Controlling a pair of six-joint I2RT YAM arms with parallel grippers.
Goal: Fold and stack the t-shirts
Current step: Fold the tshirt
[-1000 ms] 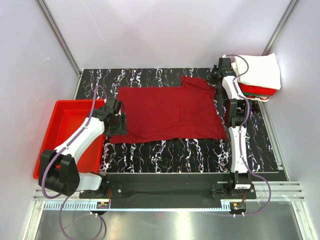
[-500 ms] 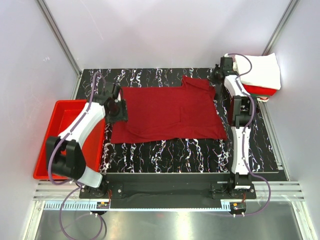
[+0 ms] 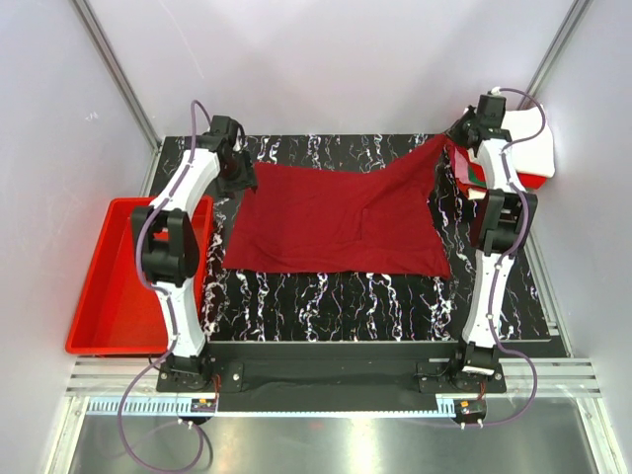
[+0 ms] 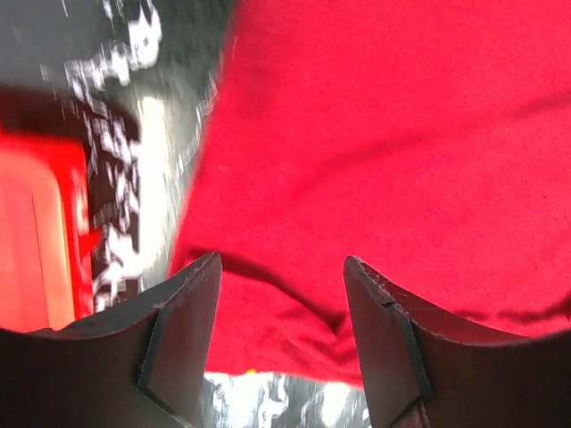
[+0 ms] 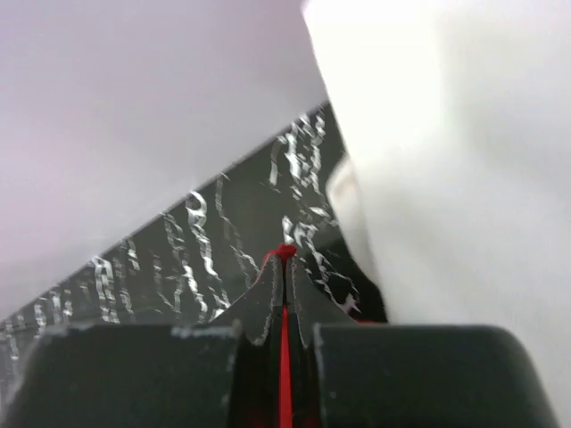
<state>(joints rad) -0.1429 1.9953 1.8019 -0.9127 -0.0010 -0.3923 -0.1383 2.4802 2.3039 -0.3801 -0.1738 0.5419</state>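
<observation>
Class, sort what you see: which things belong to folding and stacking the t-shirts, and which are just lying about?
Belongs to the job: maroon t-shirt; folded t-shirt stack; right gripper, pinching the shirt's corner; left gripper, open above the shirt.
Lying about: red tray.

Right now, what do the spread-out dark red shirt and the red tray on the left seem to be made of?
The shirt looks like soft matte knit fabric, probably cotton: it creases and drapes where the right gripper holds its corner up. The tray looks like rigid, smooth plastic: straight raised walls, even bright colour, slight sheen.
</observation>
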